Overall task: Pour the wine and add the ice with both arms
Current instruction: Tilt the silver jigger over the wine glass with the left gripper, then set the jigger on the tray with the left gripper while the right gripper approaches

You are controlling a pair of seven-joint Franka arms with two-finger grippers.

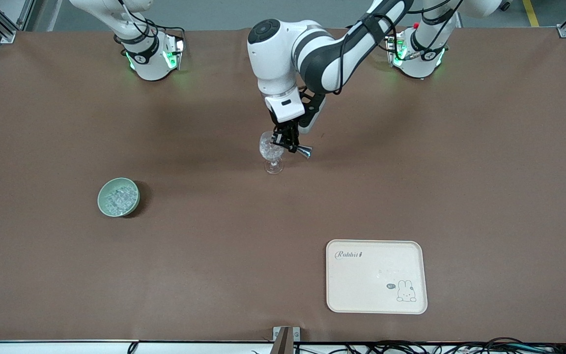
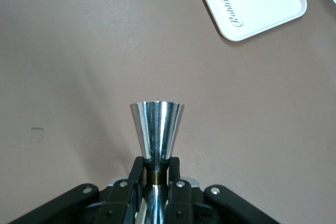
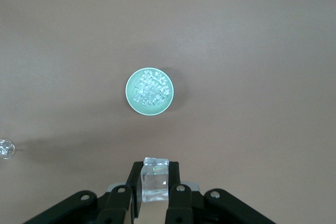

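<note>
1. The left gripper is clamped on the waist of a steel jigger, held tipped on its side over the wine glass. That posture suits pouring the measure into the glass, I judge.
2. The wine glass stands upright on the brown worktop, near the middle, and serves as landmark for the rest.
3. The right gripper is closed on a single clear ice cube, high above the pale green bowl. The bowl sits toward the right arm's end from the wine glass and nearer the front camera, and holds the remaining ice. The cube is held ready, probably to go to the glass once the pour ends.
4. A cream rabbit-print tray lies nearer the front camera than the wine glass, toward the left arm's end (it looks bare).
5. Hard to make out:
   - Whether any liquid leaves the jigger, or how full the glass is.
   - The right gripper is mostly out of the front view; only its fingers and its arm's base show.
   - The jigger's lower cone is partly hidden by the fingers in the left wrist view.
</note>
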